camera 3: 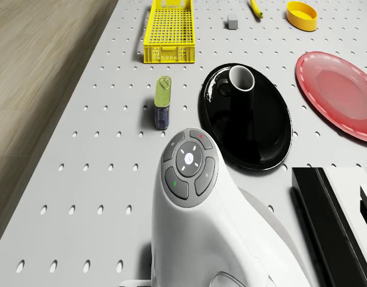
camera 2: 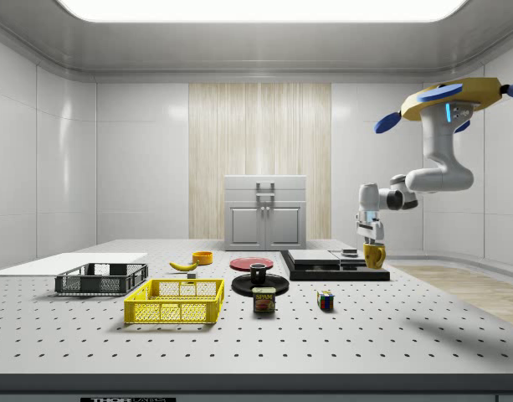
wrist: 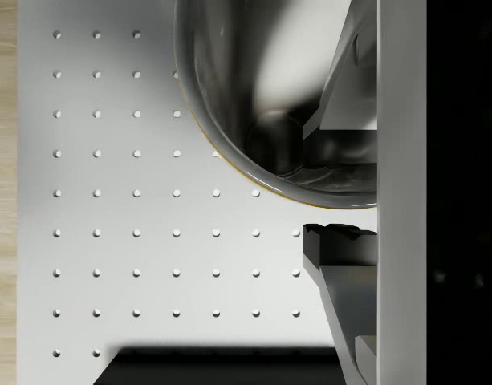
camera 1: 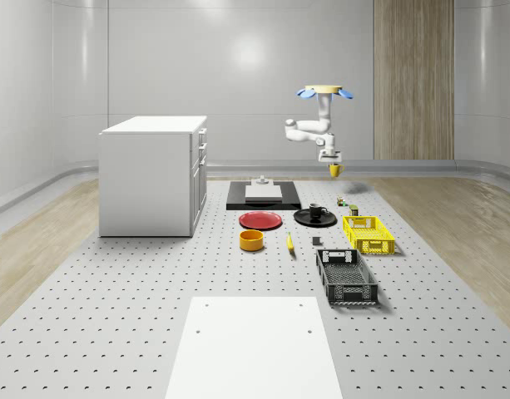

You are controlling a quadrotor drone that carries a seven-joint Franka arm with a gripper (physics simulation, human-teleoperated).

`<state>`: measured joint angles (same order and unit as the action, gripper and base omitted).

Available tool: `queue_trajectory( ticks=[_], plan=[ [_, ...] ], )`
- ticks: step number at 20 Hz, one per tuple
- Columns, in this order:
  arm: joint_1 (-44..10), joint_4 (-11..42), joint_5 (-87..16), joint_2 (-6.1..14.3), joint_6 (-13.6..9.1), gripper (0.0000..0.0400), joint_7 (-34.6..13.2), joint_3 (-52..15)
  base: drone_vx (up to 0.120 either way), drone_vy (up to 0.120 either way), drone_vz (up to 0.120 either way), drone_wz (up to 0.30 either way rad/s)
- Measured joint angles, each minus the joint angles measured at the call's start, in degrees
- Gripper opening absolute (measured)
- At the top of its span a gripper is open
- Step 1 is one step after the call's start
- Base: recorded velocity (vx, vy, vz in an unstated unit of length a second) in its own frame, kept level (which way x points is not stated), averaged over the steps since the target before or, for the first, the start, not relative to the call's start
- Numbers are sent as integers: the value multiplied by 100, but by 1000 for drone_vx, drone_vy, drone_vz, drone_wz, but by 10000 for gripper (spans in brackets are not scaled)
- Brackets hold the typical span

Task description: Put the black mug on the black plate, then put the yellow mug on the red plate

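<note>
We see the drone (camera 2: 451, 99) hovering in the air beyond the round glossy black plate (camera 1: 314, 219), its white arm's gripper (camera 2: 372, 244) clamped on the rim of the yellow mug (camera 2: 374, 255), held above the table. The black mug (camera 1: 315, 211) stands on the black plate, and the round red plate (camera 1: 260, 220) lies bare just beside it.

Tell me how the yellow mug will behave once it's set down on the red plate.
The yellow mug, hanging in the gripper, looks rigid, so it should keep its shape. Glossy walls suggest slipperiness. The red plate is shallow and smooth, so the mug probably stands steady if lowered upright, though it might slide.
</note>
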<state>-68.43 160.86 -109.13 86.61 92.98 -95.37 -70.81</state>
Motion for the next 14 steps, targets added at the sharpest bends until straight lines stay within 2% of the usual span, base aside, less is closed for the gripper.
queue_trajectory(
  ticks=[14],
  plan=[
    [-5,-1,7,15,13,100,-4,-3,120,-120,0,0]
  ],
)
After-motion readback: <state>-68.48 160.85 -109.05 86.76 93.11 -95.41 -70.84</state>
